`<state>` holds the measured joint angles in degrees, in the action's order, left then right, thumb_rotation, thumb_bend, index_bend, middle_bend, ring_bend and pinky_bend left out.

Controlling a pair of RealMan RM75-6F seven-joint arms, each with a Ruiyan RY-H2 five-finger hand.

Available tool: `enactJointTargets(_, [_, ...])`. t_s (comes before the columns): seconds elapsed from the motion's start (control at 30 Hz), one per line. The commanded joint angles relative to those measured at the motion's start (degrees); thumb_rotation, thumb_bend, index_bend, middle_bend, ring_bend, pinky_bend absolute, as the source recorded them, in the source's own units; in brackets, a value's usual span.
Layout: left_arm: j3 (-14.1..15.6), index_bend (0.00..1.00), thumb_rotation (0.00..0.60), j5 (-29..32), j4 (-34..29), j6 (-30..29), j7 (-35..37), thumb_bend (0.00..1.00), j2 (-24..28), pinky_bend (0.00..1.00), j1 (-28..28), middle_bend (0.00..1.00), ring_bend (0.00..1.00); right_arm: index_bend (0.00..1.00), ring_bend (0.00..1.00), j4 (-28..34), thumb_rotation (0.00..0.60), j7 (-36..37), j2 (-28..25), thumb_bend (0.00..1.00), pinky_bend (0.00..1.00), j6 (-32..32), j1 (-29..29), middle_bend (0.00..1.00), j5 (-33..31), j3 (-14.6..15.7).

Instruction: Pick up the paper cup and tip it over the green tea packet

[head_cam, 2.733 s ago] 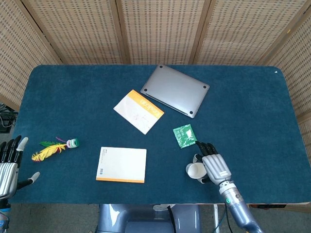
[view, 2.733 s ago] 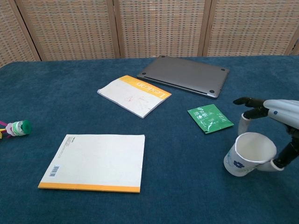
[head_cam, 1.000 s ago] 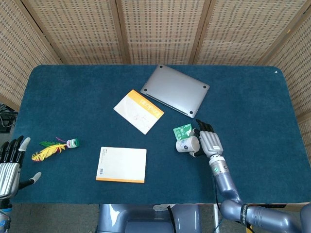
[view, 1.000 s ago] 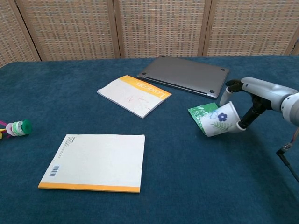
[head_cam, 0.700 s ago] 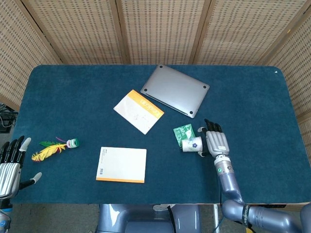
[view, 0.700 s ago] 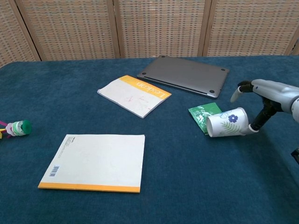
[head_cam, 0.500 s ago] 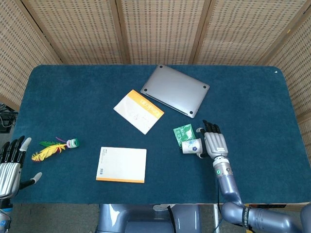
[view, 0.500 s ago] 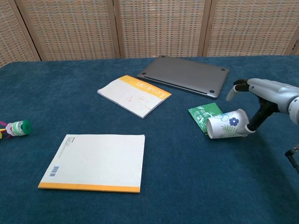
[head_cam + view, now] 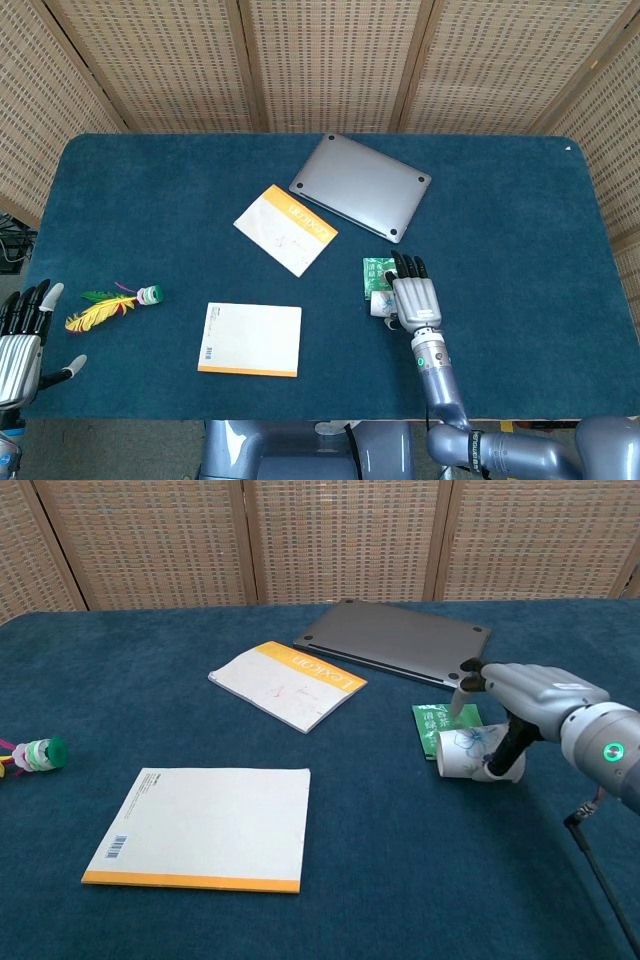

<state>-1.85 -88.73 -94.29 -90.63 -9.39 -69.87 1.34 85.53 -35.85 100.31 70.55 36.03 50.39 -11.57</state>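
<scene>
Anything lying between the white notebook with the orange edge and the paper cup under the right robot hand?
Nothing: in the chest view only bare blue cloth separates the notebook from the paper cup.

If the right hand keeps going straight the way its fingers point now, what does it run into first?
Probably the closed laptop. The right hand is over the paper cup, which lies on its side at the edge of the green tea packet, fingers pointing toward the laptop's near corner; depth is uncertain.

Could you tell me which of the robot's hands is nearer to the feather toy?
Left. The left hand sits at the table's near left corner, just beside the feather toy; the right hand is over the paper cup far across the table.
</scene>
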Motion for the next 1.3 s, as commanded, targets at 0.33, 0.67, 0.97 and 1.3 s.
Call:
enactJointTargets(0.33, [-0.1, 0.00, 0.600, 0.3, -0.1, 0.1, 0.2, 0.14, 0.1, 0.00, 0.0, 0.00, 0.00, 0.37, 0.00, 0.8, 0.600, -5.4, 2.2, 0.21, 0.00, 2.6, 0.4, 0.00, -0.9, -0.6])
enactJointTargets(0.67, [-0.1, 0.00, 0.600, 0.3, -0.3, -0.1, 0.4, 0.14, 0.4, 0.00, -0.1, 0.00, 0.00, 0.38, 0.00, 2.4, 0.600, -10.7, 3.7, 0.21, 0.00, 3.9, 1.3, 0.00, -3.6, -1.7])
enactJointTargets(0.97, [0.0, 0.00, 0.600, 0.3, -0.3, 0.1, 0.5, 0.14, 0.4, 0.00, 0.0, 0.00, 0.00, 0.41, 0.00, 0.9, 0.600, -14.9, 5.4, 0.22, 0.00, 4.6, 2.5, 0.00, -4.7, -1.6])
enactJointTargets(1.3, [0.1, 0.00, 0.600, 0.1, -0.4, 0.0, 0.8, 0.14, 0.6, 0.00, -0.1, 0.00, 0.00, 0.44, 0.00, 0.6, 0.600, -18.0, 7.0, 0.22, 0.00, 6.0, 3.3, 0.00, -4.6, -1.5])
